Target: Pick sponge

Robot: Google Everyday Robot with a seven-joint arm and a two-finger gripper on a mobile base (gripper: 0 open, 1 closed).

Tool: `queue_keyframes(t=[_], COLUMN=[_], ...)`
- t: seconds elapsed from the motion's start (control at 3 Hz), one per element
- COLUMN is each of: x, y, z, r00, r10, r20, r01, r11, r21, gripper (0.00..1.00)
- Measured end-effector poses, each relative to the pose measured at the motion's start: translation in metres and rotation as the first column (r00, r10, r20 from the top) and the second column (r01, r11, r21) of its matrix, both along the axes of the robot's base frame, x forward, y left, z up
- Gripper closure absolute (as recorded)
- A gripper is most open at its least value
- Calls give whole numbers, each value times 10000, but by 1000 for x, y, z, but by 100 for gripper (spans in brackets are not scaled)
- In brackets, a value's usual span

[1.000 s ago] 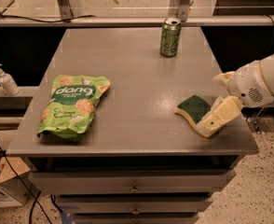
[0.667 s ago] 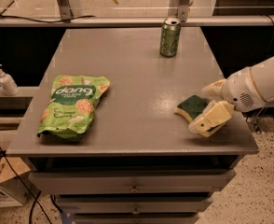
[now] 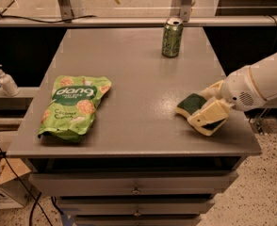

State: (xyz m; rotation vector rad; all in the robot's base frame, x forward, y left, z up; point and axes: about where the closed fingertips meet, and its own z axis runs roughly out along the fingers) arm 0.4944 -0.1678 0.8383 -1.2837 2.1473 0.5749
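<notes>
The sponge (image 3: 190, 102) lies on the desk (image 3: 129, 69) near its right front corner, dark green scouring side up, with the pale foam showing along its left edge. The gripper (image 3: 202, 107) has reached in from the right and sits low over the sponge's right half, hiding that part. I cannot tell whether it has already closed on the sponge.

In my judgement the step is securing the grasp. To do it well, the hold should run across the thicker foam layer rather than pinch the thin green top. Foam gives, so close firmly — a light pinch may let it slip. Then lift straight up, because dragging it sideways could push it off the nearby desk edge. The green soda can (image 3: 172, 36) and the snack bag (image 3: 75, 105) stand well apart — no obstacle.
</notes>
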Motion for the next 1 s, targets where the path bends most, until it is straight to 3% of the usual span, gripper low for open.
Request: queue_keyframes(t=[0.33,0.67,1.0], x=[5,24,55], y=[6,11,16], z=[13,41,91], r00=[9994,9956,9778], r10=[220,437,539], r20=[253,831,2025], r01=[-221,-442,-600], r11=[9998,9990,9979], r21=[18,41,239], gripper=[87,100,100])
